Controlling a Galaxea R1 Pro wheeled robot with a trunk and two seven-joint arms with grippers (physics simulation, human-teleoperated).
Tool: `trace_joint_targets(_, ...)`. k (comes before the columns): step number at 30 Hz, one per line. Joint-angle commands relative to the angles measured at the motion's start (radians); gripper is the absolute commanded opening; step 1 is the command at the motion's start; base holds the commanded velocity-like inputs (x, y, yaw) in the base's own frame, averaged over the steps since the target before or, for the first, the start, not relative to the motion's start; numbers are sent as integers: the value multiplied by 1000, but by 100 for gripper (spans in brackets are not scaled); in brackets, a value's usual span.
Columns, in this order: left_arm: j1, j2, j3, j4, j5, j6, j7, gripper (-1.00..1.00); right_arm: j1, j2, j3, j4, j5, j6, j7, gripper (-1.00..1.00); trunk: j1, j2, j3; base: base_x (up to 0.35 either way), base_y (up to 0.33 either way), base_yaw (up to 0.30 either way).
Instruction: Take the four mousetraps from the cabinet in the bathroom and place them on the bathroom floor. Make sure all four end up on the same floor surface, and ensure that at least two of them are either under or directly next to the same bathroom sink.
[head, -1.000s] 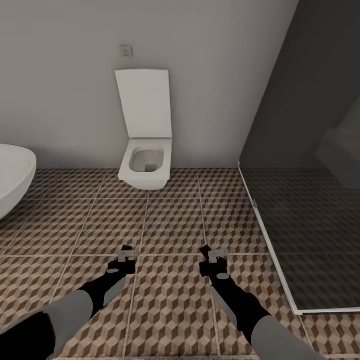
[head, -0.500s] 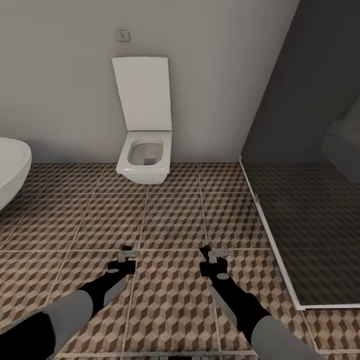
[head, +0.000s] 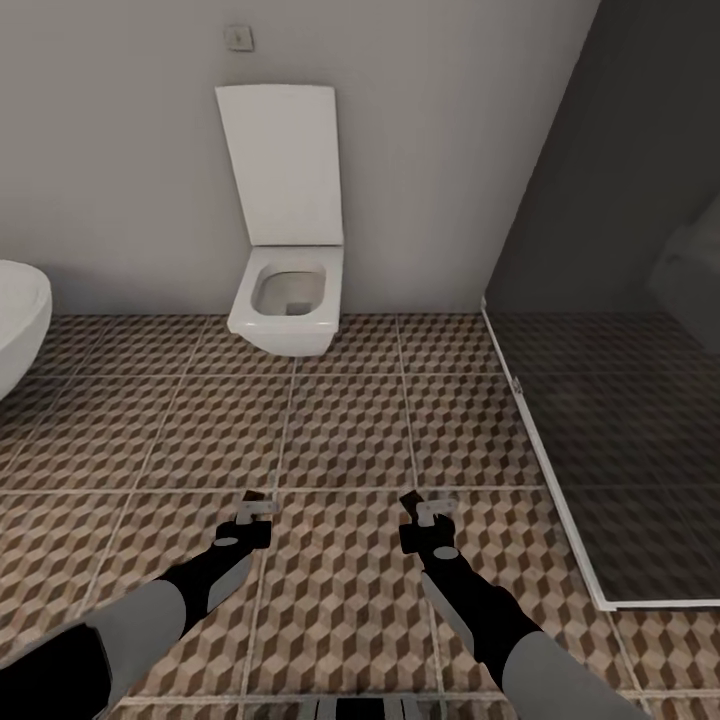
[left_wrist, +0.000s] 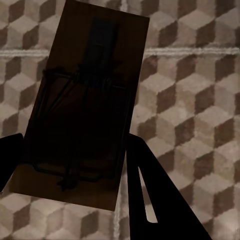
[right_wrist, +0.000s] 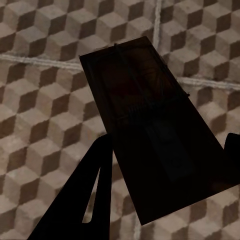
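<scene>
Both arms reach forward over the cube-patterned bathroom floor (head: 350, 430). My left gripper (head: 256, 505) is shut on a mousetrap (left_wrist: 82, 107), a dark brown wooden board with black wire, held flat between the fingers (left_wrist: 150, 195) above the tiles. My right gripper (head: 422, 508) is shut on a second mousetrap (right_wrist: 155, 130), also a brown board with wire, gripped at its near end. In the head view each trap shows as a small dark tab at the gripper tips. The cabinet and the sink are out of view.
A white square toilet (head: 283, 300) with raised lid hangs on the far wall ahead. A white bathtub edge (head: 18, 320) shows at the left. A dark glass shower panel (head: 610, 350) with a white floor frame stands at the right.
The whole picture has shifted: the toilet sits a little higher and closer, the bathtub slips further left. Both grippers hold their traps as before.
</scene>
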Motion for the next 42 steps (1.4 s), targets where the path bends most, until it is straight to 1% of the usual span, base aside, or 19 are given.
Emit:
trace_joint_targets(1,-1,1,-9,-3,6,-1,8,-100,-1,-1,5,-2,-7,4,-10,-100,4,-8,-5,0,0,0)
trace_joint_targets(42,-1,1,-9,-3,7,-1,8,-100,-1,-1,5,-2,-6,4,-10,-100,161,-295,-199,0,0,0)
